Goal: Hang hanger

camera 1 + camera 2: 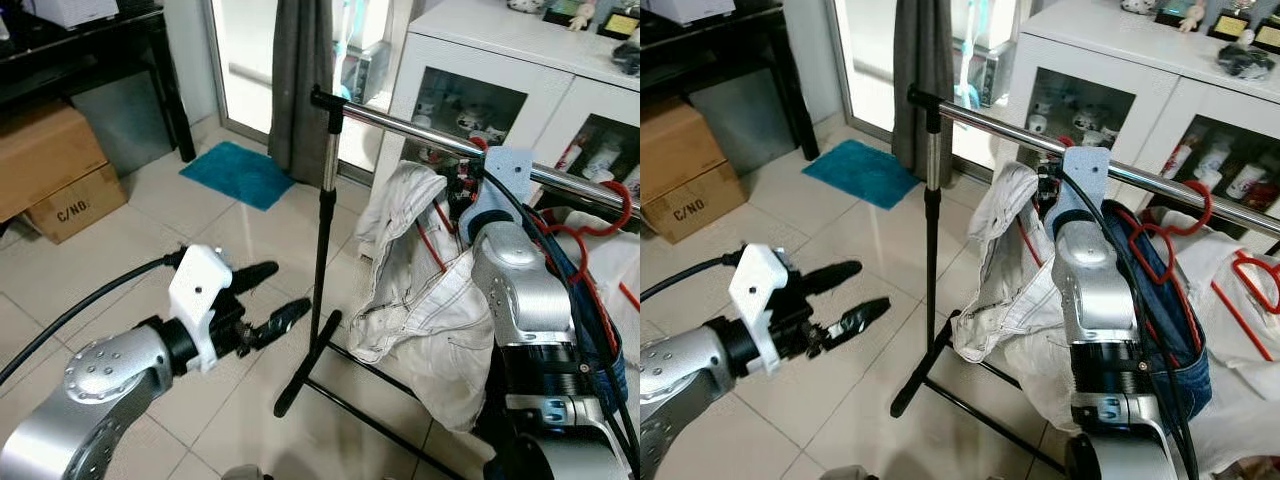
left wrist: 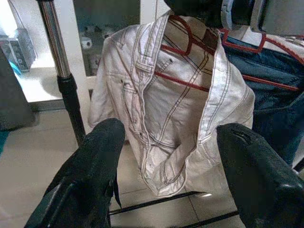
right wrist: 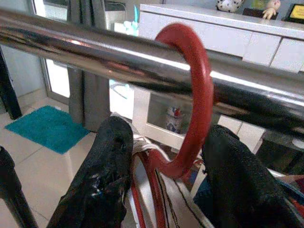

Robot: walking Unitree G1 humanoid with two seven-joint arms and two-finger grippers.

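A: How much room is there around the rack?

B: Open tiled floor (image 1: pixel 200 230) lies on the robot's left, out to a teal mat (image 1: pixel 238 172) and cardboard boxes (image 1: pixel 60 170). On its right things are crowded: the chrome rail (image 1: pixel 990 122) runs close in front of a white cabinet (image 1: pixel 1110 80), and clothes hang packed along it.

A: Where is the hanger?

B: The red hanger (image 3: pixel 194 99) has its hook over the rail, and a white garment (image 2: pixel 175 104) hangs from it, beside a blue denim piece (image 1: pixel 1160 300).

A: Anything hard to see?

B: From the head, the right arm covers most of the hook, and the rail's far end is cut off.

A: And the arms?

B: The right pincer (image 3: pixel 166 180) is raised just under the rail, fingers spread either side of the hook's stem; I cannot tell if they touch it. The left pincer (image 1: pixel 268 300) is held low over the floor, pointing at the garment, spread open, holding nothing, near the rack's black upright pole (image 1: pixel 322 250).
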